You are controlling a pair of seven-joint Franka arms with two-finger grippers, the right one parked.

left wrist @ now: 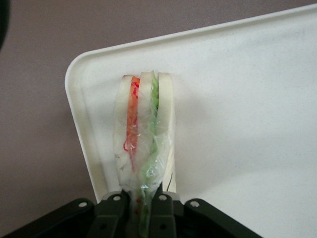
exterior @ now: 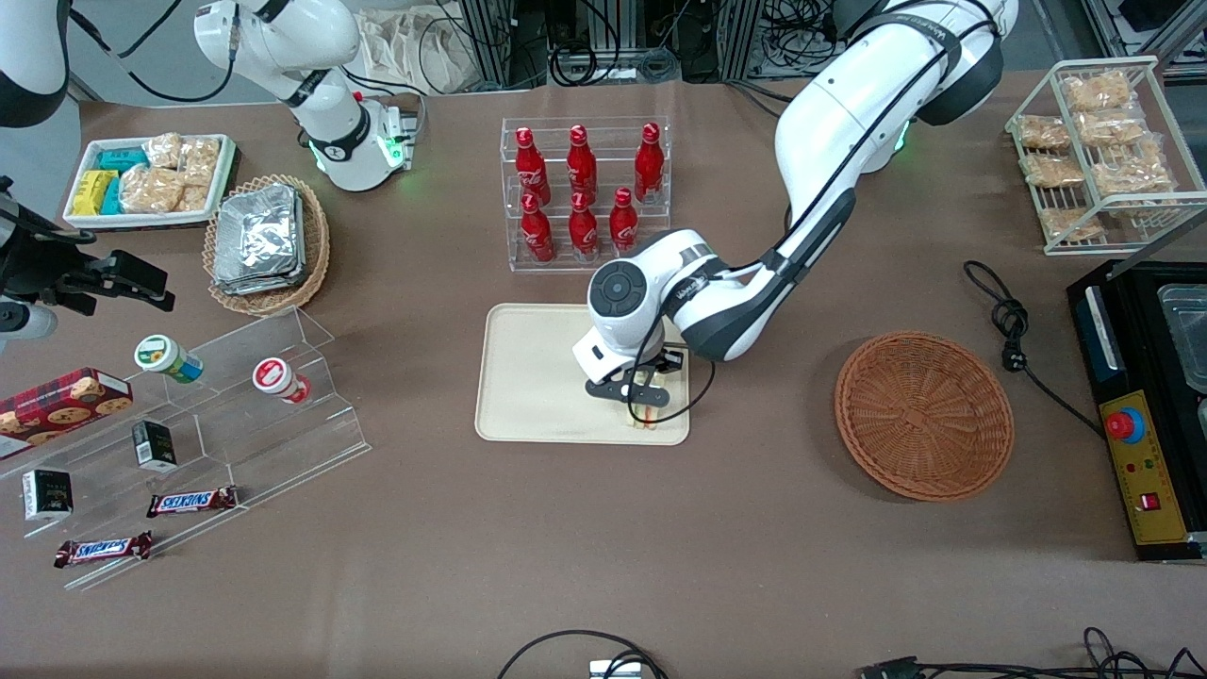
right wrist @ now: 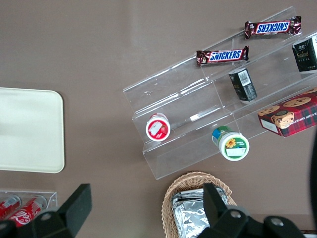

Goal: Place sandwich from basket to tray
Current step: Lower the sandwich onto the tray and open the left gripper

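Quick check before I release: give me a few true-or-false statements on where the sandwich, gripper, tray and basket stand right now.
1. The gripper is shut on the sandwich. True.
2. The sandwich is over the basket. False: it is over a corner of the tray.
3. The basket holds another sandwich. False: it shows nothing inside.
4. The sandwich is wrapped in clear film. True.
5. The tray lies nearer the front camera than the red bottles. True.

The brown table (exterior: 603, 566) bears the tray (exterior: 528, 377), basket (exterior: 924, 415) and bottle rack (exterior: 585, 193).
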